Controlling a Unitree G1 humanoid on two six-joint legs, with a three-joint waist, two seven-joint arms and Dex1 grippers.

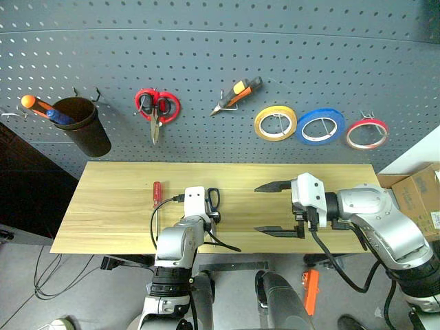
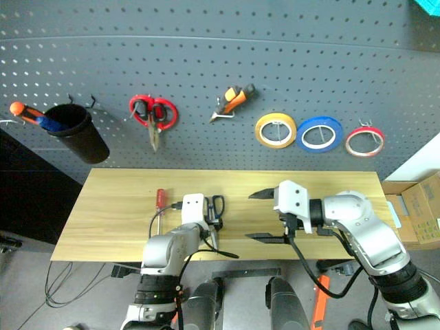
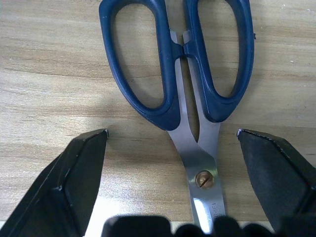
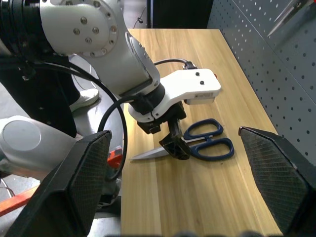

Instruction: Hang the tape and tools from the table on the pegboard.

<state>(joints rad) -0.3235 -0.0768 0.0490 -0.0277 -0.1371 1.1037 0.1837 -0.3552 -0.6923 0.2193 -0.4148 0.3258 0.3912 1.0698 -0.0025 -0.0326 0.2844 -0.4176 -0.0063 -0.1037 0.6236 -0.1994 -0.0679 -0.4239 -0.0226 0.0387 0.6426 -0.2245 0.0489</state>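
Jaws agape; cup (image 1: 84, 126) holds orange-and-blue tools (image 1: 42, 110).

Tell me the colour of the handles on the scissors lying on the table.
Dark blue; the scissors show it best in the left wrist view.

A grey smooth floor (image 1: 89, 289) is seen below the near edge, with a thin black cable (image 1: 45, 271) lying on it at seven o'clock. Brown cardboard boxes (image 1: 421, 196) are stacked at three o'clock, beside a white wall surface (image 1: 419, 157).
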